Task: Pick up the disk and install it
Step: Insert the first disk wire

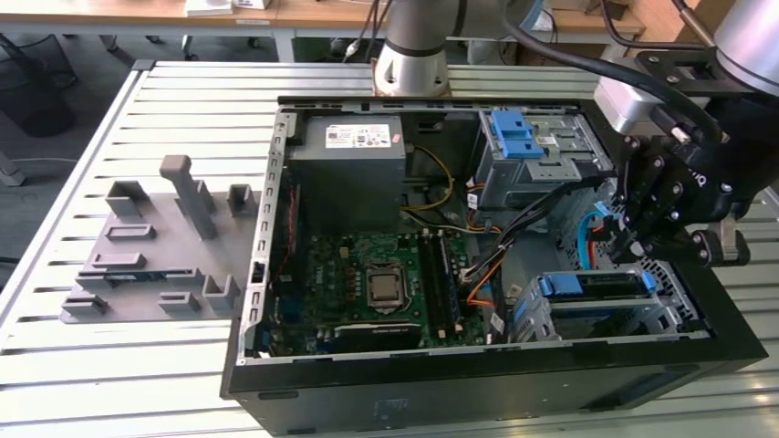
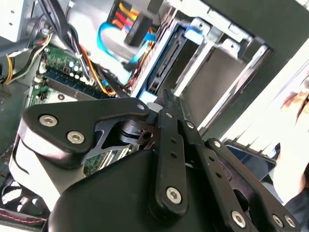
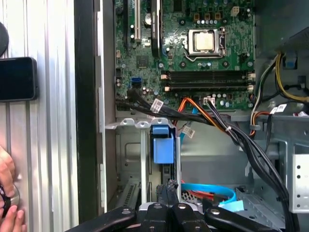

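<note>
Disk: I see the disk [image 1: 593, 285] standing on edge in the lower drive cage [image 1: 673, 306], at about 4 o'clock inside the computer case [image 1: 487, 381] in the exterior view. Its blue carrier end [image 3: 162, 144] shows in the first wrist view, sitting in the cage slot.

Gripper: the gripper [image 1: 627, 246] hangs just above the disk, at 3 o'clock of the case. In both wrist views its fingers [image 3: 169, 187] look pressed together with nothing between them.

Step in hand: I judge this to be seating the disk in its slot. To do it well I would press squarely on the carrier's edge, in line with the slot, and stay off the blue cable [image 3: 207, 191] just beside it.

Case contents: motherboard [image 1: 378, 274] at centre, power supply [image 1: 353, 151] at 11 o'clock, upper drive cage [image 1: 572, 155] with its blue latch [image 1: 517, 137] at 1 o'clock.

Beside the case: a grey holder block [image 1: 146, 265] at 9 o'clock, slots unfilled but for a memory stick in the long one.
</note>
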Robot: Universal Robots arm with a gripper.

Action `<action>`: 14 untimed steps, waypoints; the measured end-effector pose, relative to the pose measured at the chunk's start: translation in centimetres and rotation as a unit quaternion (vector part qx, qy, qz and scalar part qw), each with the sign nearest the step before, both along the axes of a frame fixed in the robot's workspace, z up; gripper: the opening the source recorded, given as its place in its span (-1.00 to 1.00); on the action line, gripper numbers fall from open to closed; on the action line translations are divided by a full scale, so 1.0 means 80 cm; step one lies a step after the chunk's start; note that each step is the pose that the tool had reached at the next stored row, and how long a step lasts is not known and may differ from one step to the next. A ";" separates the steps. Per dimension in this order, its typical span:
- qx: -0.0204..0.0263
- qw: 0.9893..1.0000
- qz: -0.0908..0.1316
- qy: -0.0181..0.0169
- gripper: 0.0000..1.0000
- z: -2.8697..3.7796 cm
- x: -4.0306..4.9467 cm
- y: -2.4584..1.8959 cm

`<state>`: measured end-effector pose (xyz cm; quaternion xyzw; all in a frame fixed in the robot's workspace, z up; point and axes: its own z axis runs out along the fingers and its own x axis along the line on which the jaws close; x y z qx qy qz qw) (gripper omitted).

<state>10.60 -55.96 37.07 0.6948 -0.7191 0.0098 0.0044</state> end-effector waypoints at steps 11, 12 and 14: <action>-0.003 1.000 0.000 0.000 -0.79 -0.0003 0.028 0.0129; -0.003 1.000 0.000 0.000 -0.79 -0.0003 0.030 0.0148; -0.004 1.000 0.000 0.000 -0.79 -0.0004 0.033 0.0186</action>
